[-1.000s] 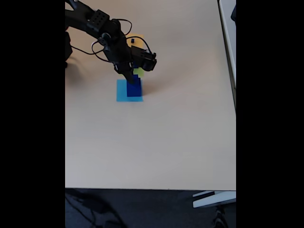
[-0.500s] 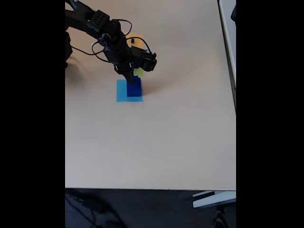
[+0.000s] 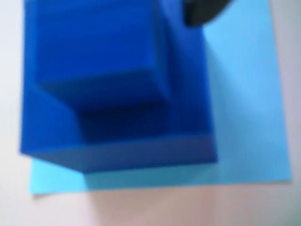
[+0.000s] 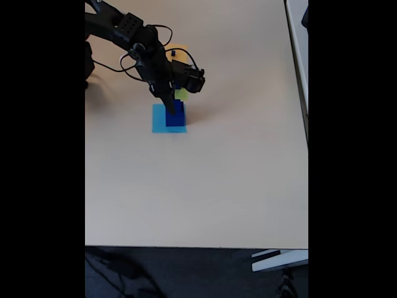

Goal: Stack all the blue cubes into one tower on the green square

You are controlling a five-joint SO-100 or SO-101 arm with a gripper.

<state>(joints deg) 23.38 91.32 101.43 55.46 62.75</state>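
In the wrist view a smaller blue cube (image 3: 94, 44) sits on top of a larger blue cube (image 3: 141, 136), and both stand on a flat light-blue paper square (image 3: 244, 108). One dark fingertip (image 3: 202, 12) shows at the top edge, beside the upper cube's right side. In the fixed view my gripper (image 4: 172, 104) reaches down onto the blue stack (image 4: 176, 115). Its jaws are hidden against the dark cubes. A corner of the green square (image 4: 182, 94) peeks out behind the stack, under the wrist.
An orange-yellow square (image 4: 179, 48) lies further back, partly under the arm and its cables. The arm's base is at the far left. The beige table (image 4: 217, 186) stretches wide toward the front and right edges.
The gripper has stayed at about the same height over the blue stack. The cubes have not moved.
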